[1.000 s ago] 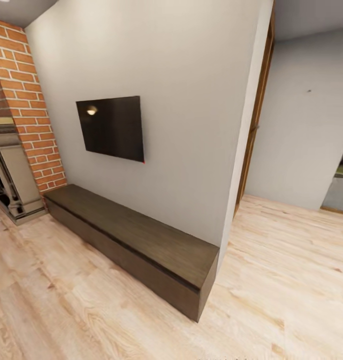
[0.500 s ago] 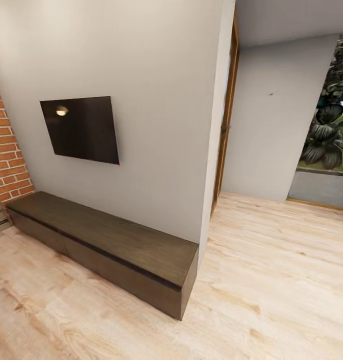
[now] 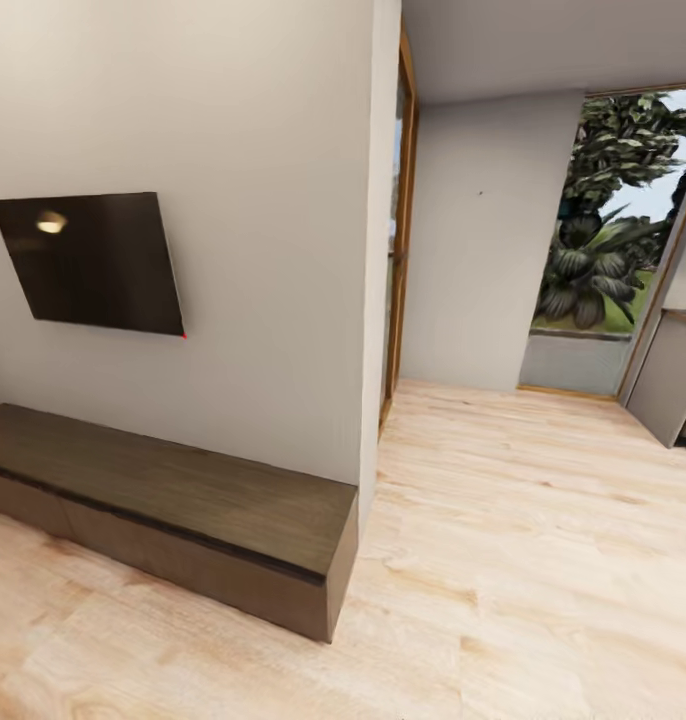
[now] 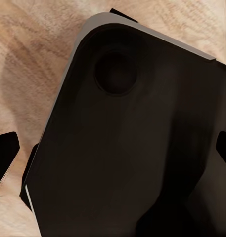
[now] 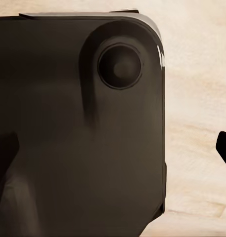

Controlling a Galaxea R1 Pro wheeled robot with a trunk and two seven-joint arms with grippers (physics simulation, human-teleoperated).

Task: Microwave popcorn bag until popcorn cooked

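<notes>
Well, I see no popcorn bag yet. My left gripper (image 4: 113, 148) and right gripper (image 5: 117, 143) hang over my dark base (image 5: 68, 123), fingers maybe apart, holding nothing. Driving on, I could bump the wall corner (image 3: 368, 300).

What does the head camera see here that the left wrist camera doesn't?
The head view alone shows the flat black wall-mounted screen, the long dark-brown wooden bench, the pale grey wall and the leafy green plants beyond the opening. The left wrist view alone shows a rounded black robot body panel. Both share the light wooden plank floor.
</notes>
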